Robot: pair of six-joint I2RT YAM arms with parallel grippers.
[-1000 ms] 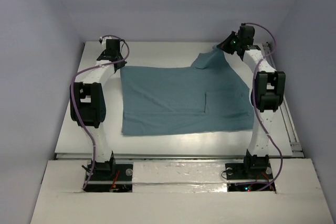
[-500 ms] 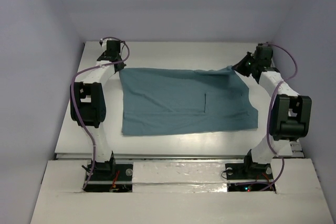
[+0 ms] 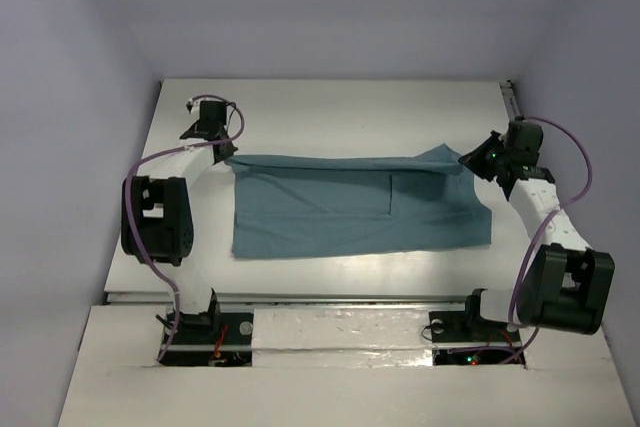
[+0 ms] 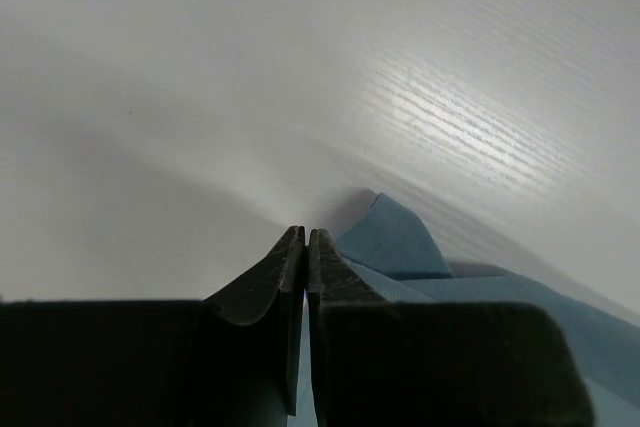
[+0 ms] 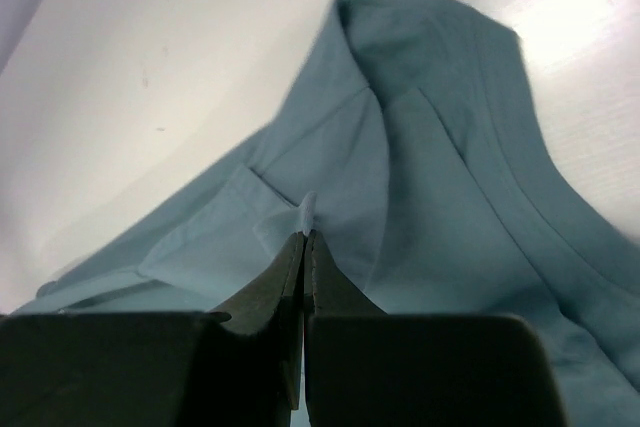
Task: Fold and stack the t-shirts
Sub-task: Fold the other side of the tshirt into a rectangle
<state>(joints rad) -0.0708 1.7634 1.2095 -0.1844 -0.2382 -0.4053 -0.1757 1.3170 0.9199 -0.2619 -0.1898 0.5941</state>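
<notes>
Cloth is the whole job here: one teal t-shirt point(image 3: 350, 212) lies spread across the middle of the worktop point(image 3: 330, 107), long side running left to right. Its far edge is doubled back on itself in a narrow band.

Each arm has one end of that band. The left claw point(image 3: 222, 150) is clenched at the far-left corner. The right claw point(image 3: 472, 160) is clenched at the far-right corner, where the cloth rises to a small peak. The right wrist view shows a pale nip of fabric pinched at the very tips of the shut fingers point(image 5: 322, 292), so that grasp is plain. The left wrist view is less generous (the teal sits mostly beside and under the closed fingers), but the corner is probably caught there too.

Holding both ends at once makes sense, since it should keep the far edge taut and straight rather than sagging in the middle. The left claw sits fairly low over the worktop, while the right is held higher. The lengthwise fold looks under way but not finished, and nothing has been stacked yet.
</notes>
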